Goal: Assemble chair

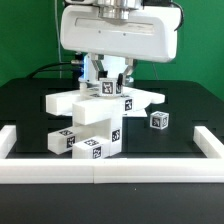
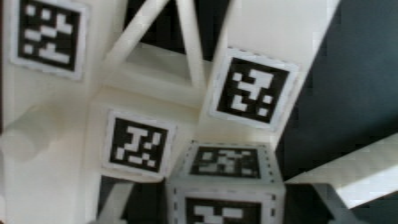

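Note:
My gripper (image 1: pixel 113 84) hangs over the middle of the table, shut on a small white tagged block (image 1: pixel 108 89) of the chair. It holds the block just above the stacked chair parts. Under it a flat slab (image 1: pixel 84 104) juts toward the exterior view's left, resting on a thick block (image 1: pixel 97 126) and tagged bars (image 1: pixel 76 139). In the wrist view the held block (image 2: pixel 222 185) shows two tagged faces. Beyond it are a tagged bar (image 2: pixel 253 88) and another tagged face (image 2: pixel 135 143). My fingers are hard to make out there.
A loose tagged cube (image 1: pixel 158 120) sits on the black table at the exterior view's right of the stack. Long plain white rails border the table at the front (image 1: pixel 110 171), left (image 1: pixel 12 140) and right (image 1: pixel 204 142).

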Controlling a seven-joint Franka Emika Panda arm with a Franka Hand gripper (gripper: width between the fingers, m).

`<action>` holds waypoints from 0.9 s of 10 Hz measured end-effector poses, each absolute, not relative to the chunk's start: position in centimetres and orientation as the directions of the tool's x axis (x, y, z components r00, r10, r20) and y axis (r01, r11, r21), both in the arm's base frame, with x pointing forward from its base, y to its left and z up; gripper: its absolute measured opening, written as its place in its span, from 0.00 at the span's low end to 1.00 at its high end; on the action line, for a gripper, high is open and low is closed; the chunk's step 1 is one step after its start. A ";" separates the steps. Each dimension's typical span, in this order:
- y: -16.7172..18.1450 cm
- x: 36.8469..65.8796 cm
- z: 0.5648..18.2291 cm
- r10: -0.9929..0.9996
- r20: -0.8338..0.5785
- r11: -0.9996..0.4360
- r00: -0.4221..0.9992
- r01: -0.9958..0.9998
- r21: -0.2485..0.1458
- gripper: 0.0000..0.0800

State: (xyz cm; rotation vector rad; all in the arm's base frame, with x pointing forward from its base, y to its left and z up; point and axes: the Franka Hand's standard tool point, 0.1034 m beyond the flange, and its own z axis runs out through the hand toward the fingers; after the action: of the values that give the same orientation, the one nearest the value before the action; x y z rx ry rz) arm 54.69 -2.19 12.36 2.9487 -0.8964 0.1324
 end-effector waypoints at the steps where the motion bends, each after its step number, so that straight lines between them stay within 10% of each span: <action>1: -2.2 54.7 12.4 -0.579 0.099 -0.812 0.809 -0.584 0.026 0.36; 9: -1.7 54.7 12.3 -0.847 0.088 -0.527 0.523 -0.849 -0.026 0.45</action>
State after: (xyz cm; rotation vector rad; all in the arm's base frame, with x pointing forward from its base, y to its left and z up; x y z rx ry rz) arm 54.70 -1.75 12.27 2.7243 -1.5173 0.1402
